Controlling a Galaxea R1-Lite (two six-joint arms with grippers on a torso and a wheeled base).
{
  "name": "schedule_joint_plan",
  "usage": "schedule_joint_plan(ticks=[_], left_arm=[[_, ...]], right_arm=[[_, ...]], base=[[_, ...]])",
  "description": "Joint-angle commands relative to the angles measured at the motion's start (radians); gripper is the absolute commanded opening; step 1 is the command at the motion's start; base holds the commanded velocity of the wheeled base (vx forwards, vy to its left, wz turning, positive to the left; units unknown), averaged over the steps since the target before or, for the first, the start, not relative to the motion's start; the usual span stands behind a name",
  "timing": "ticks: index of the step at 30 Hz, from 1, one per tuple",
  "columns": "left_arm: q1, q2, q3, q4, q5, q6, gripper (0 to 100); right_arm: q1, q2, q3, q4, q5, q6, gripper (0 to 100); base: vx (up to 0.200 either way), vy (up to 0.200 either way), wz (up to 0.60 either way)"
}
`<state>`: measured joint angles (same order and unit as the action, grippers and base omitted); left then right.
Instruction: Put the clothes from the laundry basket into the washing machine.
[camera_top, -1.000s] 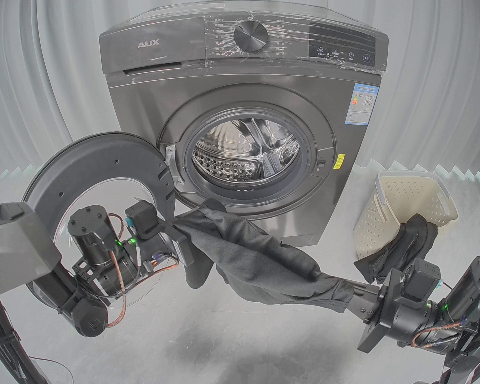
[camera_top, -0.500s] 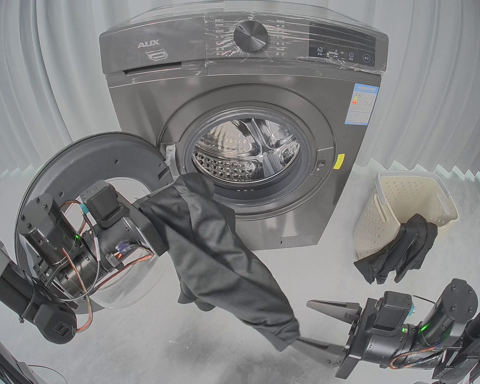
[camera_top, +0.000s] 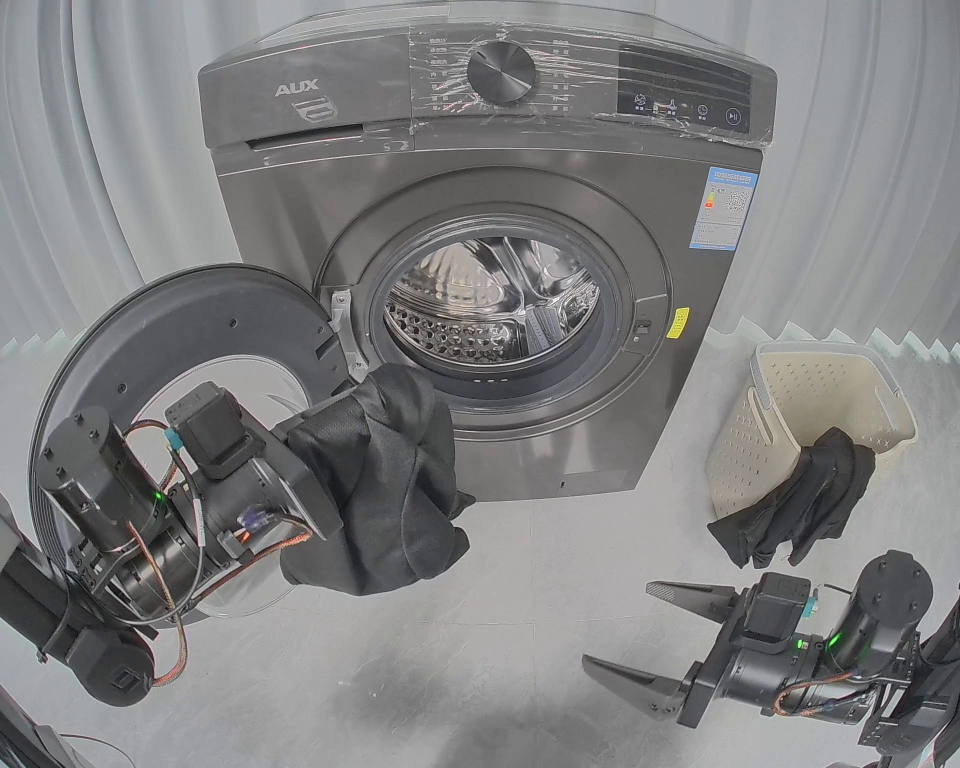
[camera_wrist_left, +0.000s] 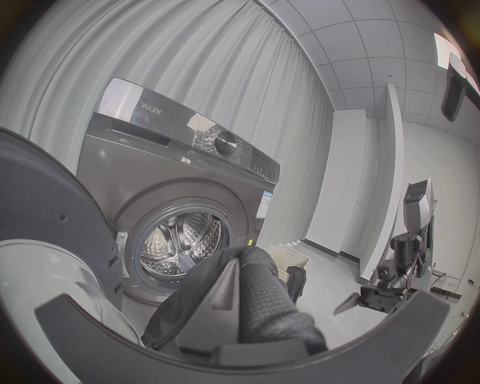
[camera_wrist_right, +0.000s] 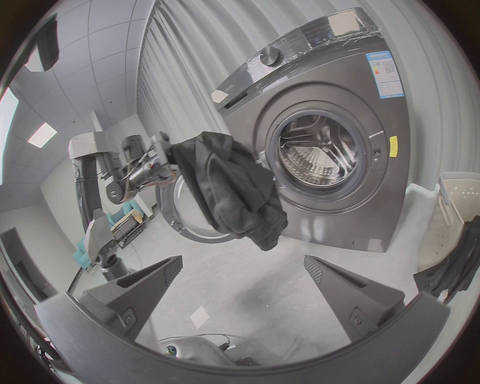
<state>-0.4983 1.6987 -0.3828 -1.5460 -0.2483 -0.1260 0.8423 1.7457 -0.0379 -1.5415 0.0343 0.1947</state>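
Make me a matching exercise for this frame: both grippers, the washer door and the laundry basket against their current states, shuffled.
Things
1. left gripper
2. right gripper
3. washer door
4. laundry basket

States
A. open, holding nothing
B. swung wide open
C. second garment hanging over its rim
D. shut on black garment

Pairs: 1-D, 2-A, 3-B, 4-C
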Motion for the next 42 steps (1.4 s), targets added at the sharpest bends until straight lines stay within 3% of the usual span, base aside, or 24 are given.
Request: schedule_joint_plan(ticks=[1,4,6,9,10,11,18,23,33,42], left_arm=[[-0.026,-0.007,0.041,-0.002,0.011,0.012,0],[-0.045,-0.028,0.058,-0.003,0.014,0.016,0],[-0.052,-0.040,0.062,-0.003,0.014,0.019,0],[-0.066,-0.060,0.085,-0.003,0.021,0.037,0],[-0.066,-0.063,0.087,-0.003,0.021,0.039,0],[-0.063,-0.070,0.093,-0.002,0.023,0.040,0],[-0.066,-0.050,0.113,-0.002,0.080,0.078,0],[-0.063,-0.040,0.117,0.000,0.078,0.071,0],[-0.063,-0.002,0.113,-0.003,0.081,0.094,0],[-0.069,0.029,0.120,-0.003,0.081,0.095,0]], right_arm=[[-0.058,0.006,-0.013,0.000,0.001,-0.011,100],[-0.091,0.008,-0.045,0.000,-0.014,-0.012,100],[-0.114,0.009,-0.063,0.000,-0.056,-0.015,100],[-0.146,0.034,-0.111,0.001,-0.154,-0.017,100],[-0.151,0.040,-0.114,0.001,-0.163,-0.017,100],[-0.186,0.070,-0.134,0.001,-0.208,-0.021,100],[-0.229,0.123,-0.172,0.001,-0.286,-0.044,100],[-0.215,0.118,-0.171,0.001,-0.287,-0.044,100],[-0.212,0.117,-0.169,0.001,-0.280,-0.043,100],[-0.210,0.117,-0.169,0.001,-0.278,-0.043,100]], base=[[0.000,0.000,0.00],[0.000,0.000,0.00],[0.000,0.000,0.00],[0.000,0.000,0.00],[0.000,0.000,0.00],[0.000,0.000,0.00],[0.000,0.000,0.00],[0.000,0.000,0.00],[0.120,0.000,0.00],[0.133,0.000,0.00]])
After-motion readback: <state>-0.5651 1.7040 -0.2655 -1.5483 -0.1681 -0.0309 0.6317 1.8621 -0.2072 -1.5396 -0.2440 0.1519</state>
